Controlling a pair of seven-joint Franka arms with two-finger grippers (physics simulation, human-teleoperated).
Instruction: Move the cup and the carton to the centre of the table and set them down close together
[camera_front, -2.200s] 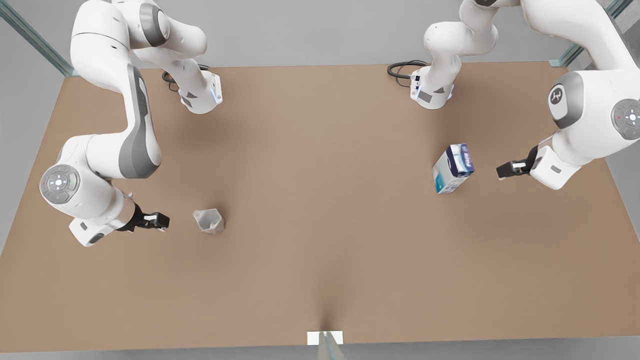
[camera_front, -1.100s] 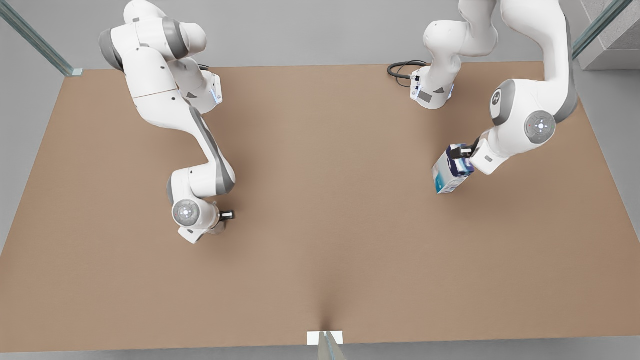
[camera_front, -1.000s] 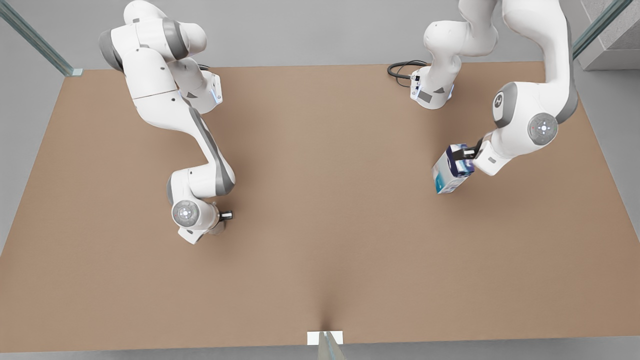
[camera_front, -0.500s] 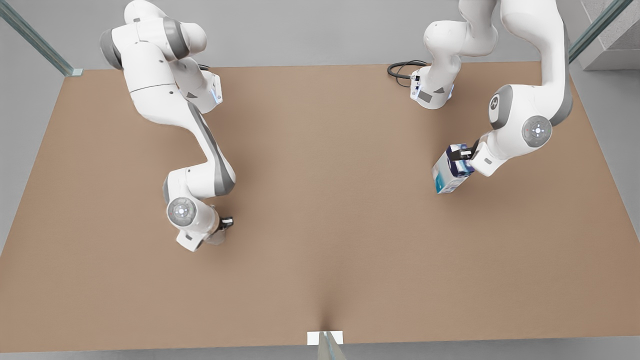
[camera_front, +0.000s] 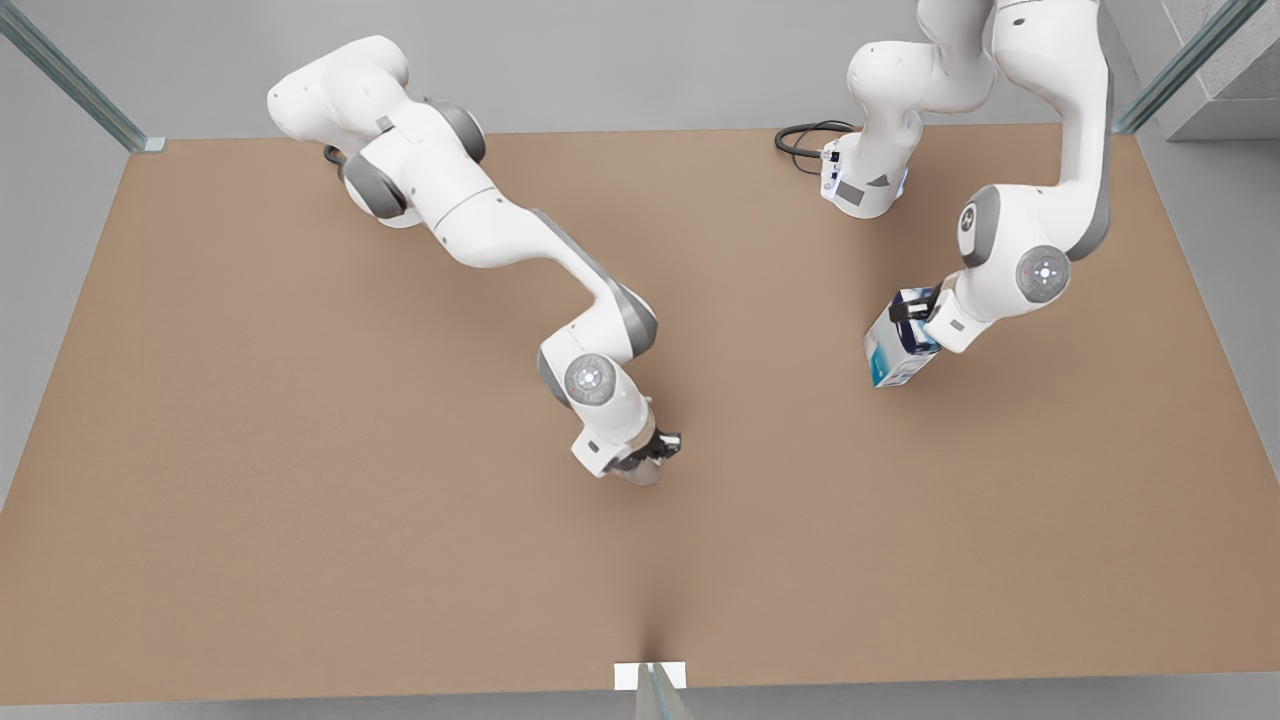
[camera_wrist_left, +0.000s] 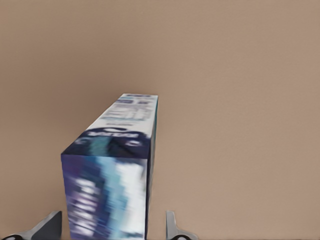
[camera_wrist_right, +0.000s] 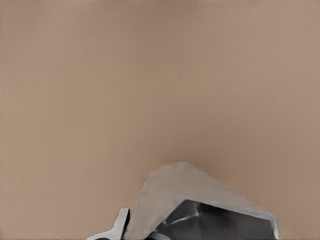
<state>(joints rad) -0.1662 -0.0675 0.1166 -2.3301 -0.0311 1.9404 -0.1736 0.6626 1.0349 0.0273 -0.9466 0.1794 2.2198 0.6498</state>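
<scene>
The cup (camera_wrist_right: 200, 200) sits gripped in the right gripper (camera_front: 655, 452) at counter (camera_front: 300, 450) centre; the left gripper's (camera_front: 905, 312) jaws flank the carton (camera_front: 897, 350) with gaps, on the front view's right

Bare table (camera_front: 780, 440) lies open between the cup (camera_front: 645, 472) and carton (camera_front: 900, 350).

Left gripper (camera_front: 912, 313) fingers (camera_wrist_left: 172, 227) spread, gaps either side of the carton (camera_wrist_left: 112, 175); right gripper (camera_front: 655, 452) clamped on the cup (camera_wrist_right: 200, 205), arm extended
</scene>
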